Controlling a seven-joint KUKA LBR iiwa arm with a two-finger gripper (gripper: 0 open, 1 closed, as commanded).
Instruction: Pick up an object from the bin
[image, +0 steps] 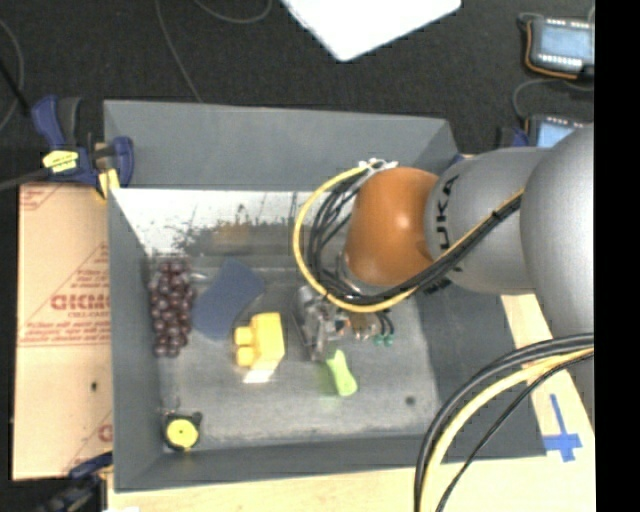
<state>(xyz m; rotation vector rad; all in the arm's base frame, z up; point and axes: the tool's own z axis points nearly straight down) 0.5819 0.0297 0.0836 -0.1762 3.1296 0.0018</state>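
The grey arm (520, 215) enters from the right, with a rounded orange cover (390, 225) at its wrist and looped black and yellow cables (318, 235) around it; below it stands the grey metal bin (270, 145), its floor carrying a few loose things lying well apart rather than heaped; the tool (322, 335) hangs under the orange cover, low over the middle of the floor, and whether it is spread or pressed together cannot be told, since the wrist hides much of it; at the left of the floor lies a flat blue-grey sheet (225, 298), and beside it, along the left wall, a bunch of dark purple grapes (170, 305); a cluster of yellow blocks (260, 340) lies just left of the tool, with a pale piece at its lower edge; the green elongated piece (340, 376), tilted, lies just below the tool towards the near wall and is the nearest thing to it, though contact cannot be judged; a small round yellow and black item (182, 432) sits in the near left corner; a tiny dark green bit (384, 339) lies just right of the tool.
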